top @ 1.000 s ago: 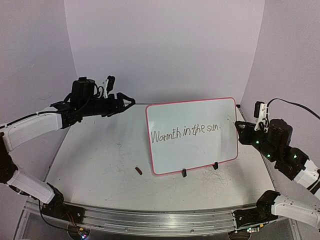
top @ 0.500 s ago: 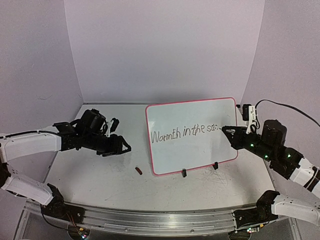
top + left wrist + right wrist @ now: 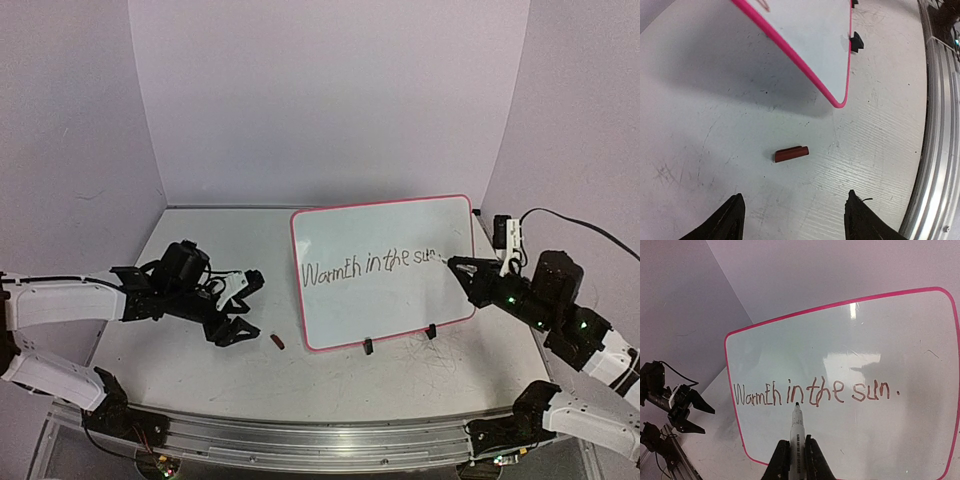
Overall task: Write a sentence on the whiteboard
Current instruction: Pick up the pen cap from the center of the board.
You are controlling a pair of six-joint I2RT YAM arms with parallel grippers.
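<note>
Near edge: a metal rail [image 3: 300,432] runs along the table [image 3: 170,345] in front of the whiteboard [image 3: 385,270]. A small red-brown cap [image 3: 277,342] lies flat on the table just off the whiteboard's lower left corner, not touching it. The left claw [image 3: 243,308] sits low, left of the whiteboard, with its jaws spread and empty and the cap just ahead of them. The whiteboard stands upright mid-table on two black feet [image 3: 368,346] and reads "Warmth in the sun." The right claw [image 3: 465,270], at the whiteboard's right edge, is clamped on a marker [image 3: 797,422] pointed at the writing. Contact cannot be judged. Seen from above, this claw hides the end of the sentence.
</note>
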